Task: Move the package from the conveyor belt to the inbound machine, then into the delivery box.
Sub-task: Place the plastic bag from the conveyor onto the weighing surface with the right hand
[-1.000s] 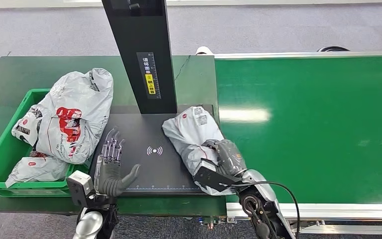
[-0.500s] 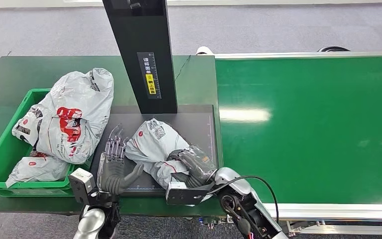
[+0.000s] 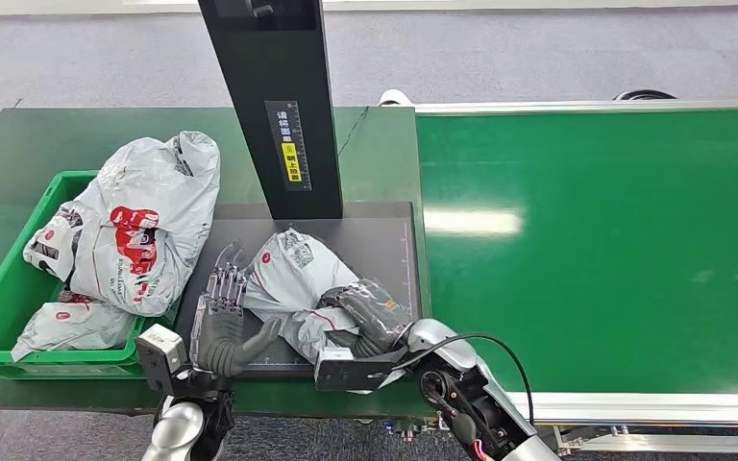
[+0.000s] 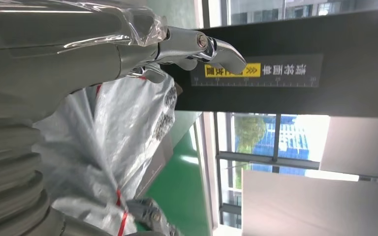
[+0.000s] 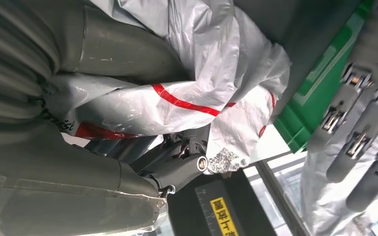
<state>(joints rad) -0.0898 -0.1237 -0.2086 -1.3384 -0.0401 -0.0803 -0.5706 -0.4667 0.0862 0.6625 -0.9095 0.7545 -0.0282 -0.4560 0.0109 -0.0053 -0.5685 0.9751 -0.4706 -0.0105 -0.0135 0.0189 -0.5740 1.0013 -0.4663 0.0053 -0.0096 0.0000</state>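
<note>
1. So we're in the middle step here: the crinkly grey-white plastic mailer package with red stripes [image 3: 293, 279] is off the shiny green conveyor belt [image 3: 596, 240] and is lying on the flat black scanning pad of the inbound machine [image 3: 384, 240], right at the foot of its tall black post with the yellow label [image 3: 274, 106].
2. The right robot hand [image 3: 370, 322] is gripping the package at the end nearest the robot; the wrist view is showing the thumb and fingers wrapped around the bunched plastic, so definitely clenched on it, not letting go.
3. The left robot hand [image 3: 219, 322] is tilted upward over the pad with fingers spread, holding nothing. It's just beside the package, and I can't tell if it's actually touching the plastic.
4. My guess at what's next: the package needs carrying or handing leftward into the green plastic delivery box [image 3: 0, 322] standing on the dark green surface [image 3: 38, 144].
5. Tricky bit, I reckon: that box is already being hogged by a big grey mailer bag with red print [image 3: 139, 226] plus a smaller one [image 3: 67, 327], so it'll likely have to go on top.
</note>
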